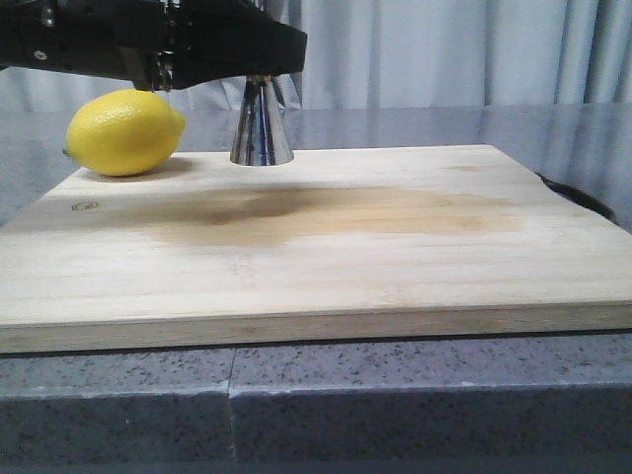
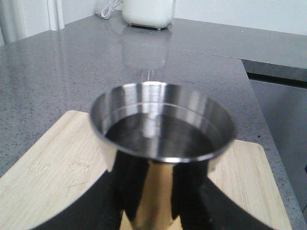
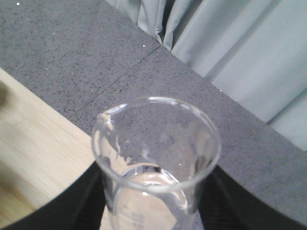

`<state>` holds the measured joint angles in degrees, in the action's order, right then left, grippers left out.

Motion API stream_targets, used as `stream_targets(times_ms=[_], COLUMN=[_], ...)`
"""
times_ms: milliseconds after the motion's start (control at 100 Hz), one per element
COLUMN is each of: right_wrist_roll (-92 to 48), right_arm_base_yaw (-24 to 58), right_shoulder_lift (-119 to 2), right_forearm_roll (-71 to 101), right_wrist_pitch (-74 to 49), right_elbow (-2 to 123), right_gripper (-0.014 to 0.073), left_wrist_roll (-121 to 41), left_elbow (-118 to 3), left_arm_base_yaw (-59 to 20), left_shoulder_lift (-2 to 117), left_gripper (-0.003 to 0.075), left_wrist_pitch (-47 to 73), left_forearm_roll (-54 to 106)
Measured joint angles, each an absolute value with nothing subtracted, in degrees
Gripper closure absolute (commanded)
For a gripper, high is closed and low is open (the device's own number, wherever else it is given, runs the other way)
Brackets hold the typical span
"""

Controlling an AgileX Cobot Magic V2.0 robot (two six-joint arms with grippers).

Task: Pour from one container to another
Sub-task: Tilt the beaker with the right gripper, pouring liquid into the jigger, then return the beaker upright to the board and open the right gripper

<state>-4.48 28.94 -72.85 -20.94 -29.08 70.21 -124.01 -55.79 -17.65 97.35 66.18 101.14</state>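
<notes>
The shiny steel jigger [image 1: 262, 126] stands on the wooden board [image 1: 326, 247] near its far left, next to a lemon. My left gripper [image 2: 160, 194] is shut on the jigger's waist; its wide cup [image 2: 162, 125] opens toward the camera and looks dark inside. In the front view the left arm [image 1: 188, 44] covers the jigger's top. The clear glass beaker [image 3: 156, 158], with a pouring lip and faint printed marks, is held in my right gripper [image 3: 156, 203], shut on its sides. It hangs over the board's edge [image 3: 33, 139]. Neither beaker nor right gripper shows in the front view.
A yellow lemon [image 1: 125, 131] lies at the board's far left corner. A white appliance [image 2: 147, 13] stands at the back of the grey counter [image 2: 57, 72]. Curtains [image 3: 240, 52] hang behind the counter. A dark curved object [image 1: 578, 196] lies past the board's right edge.
</notes>
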Motion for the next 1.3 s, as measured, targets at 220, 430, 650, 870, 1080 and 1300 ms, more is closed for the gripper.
stream_targets(times_ms=[220,430,650,870,1080,1300], right_wrist_roll=[-4.5,-4.5,-3.9,-2.9,-2.8,-2.7], right_arm_base_yaw=[22.1,19.7,19.6,19.6,19.3,18.7], right_shoulder_lift=[-68.7,-68.6,-73.7,-82.0,-86.9,-90.4], right_forearm_roll=[-12.3,-8.6,-5.2,-4.7,-4.7,-4.7], right_wrist_pitch=[-12.3,8.0,25.3,32.2,36.6,40.1], right_elbow=[56.6,42.7,33.8,32.7,32.7,32.7], right_gripper=[0.0344,0.0344,0.0343,0.0344,0.0343,0.0343], left_wrist_roll=[-124.0,-124.0,-124.0,-124.0,-124.0,-124.0], left_elbow=[-55.8,-55.8,-55.8,-55.8,-55.8,-55.8], left_arm_base_yaw=[-17.6,-17.6,-17.6,-17.6,-17.6,-17.6], left_shoulder_lift=[97.3,97.3,97.3,97.3,97.3,97.3], left_gripper=[0.0500,0.0500,0.0500,0.0500,0.0500,0.0500], left_wrist_pitch=[66.2,66.2,66.2,66.2,66.2,66.2], left_forearm_roll=[101.1,101.1,101.1,101.1,101.0,101.0])
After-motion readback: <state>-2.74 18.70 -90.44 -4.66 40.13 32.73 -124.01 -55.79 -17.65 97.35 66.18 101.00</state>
